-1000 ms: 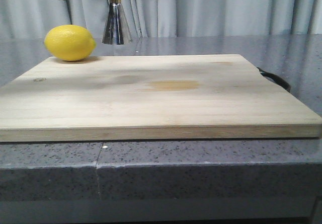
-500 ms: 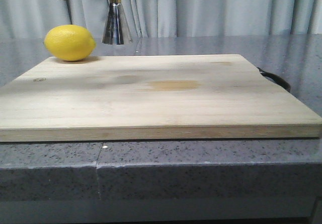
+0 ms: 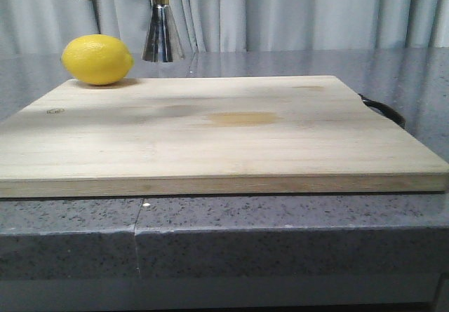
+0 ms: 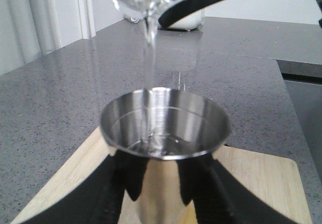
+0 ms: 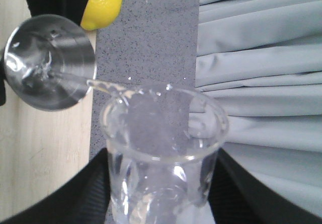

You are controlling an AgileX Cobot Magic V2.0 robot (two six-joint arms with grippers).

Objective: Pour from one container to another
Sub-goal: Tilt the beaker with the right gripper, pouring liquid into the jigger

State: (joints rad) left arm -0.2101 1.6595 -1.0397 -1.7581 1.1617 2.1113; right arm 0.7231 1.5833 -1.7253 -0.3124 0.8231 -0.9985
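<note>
Front view shows us nothing changed from the earlier frames: the lemon (image 3: pixel 97 59) sits at the far left corner of the board (image 3: pixel 217 133), and the jigger (image 3: pixel 163 33) hangs in the same spot above the board's far edge, just right of the lemon. In the left wrist view we see the left gripper (image 4: pixel 158 183) clamped on the jigger's body below its open cup, upright. In the right wrist view the right gripper (image 5: pixel 161 183) is closed around the beaker (image 5: pixel 163 148), tilted so a thin stream of water (image 4: pixel 149 58) falls from its spout into the jigger just beneath it.
</note>
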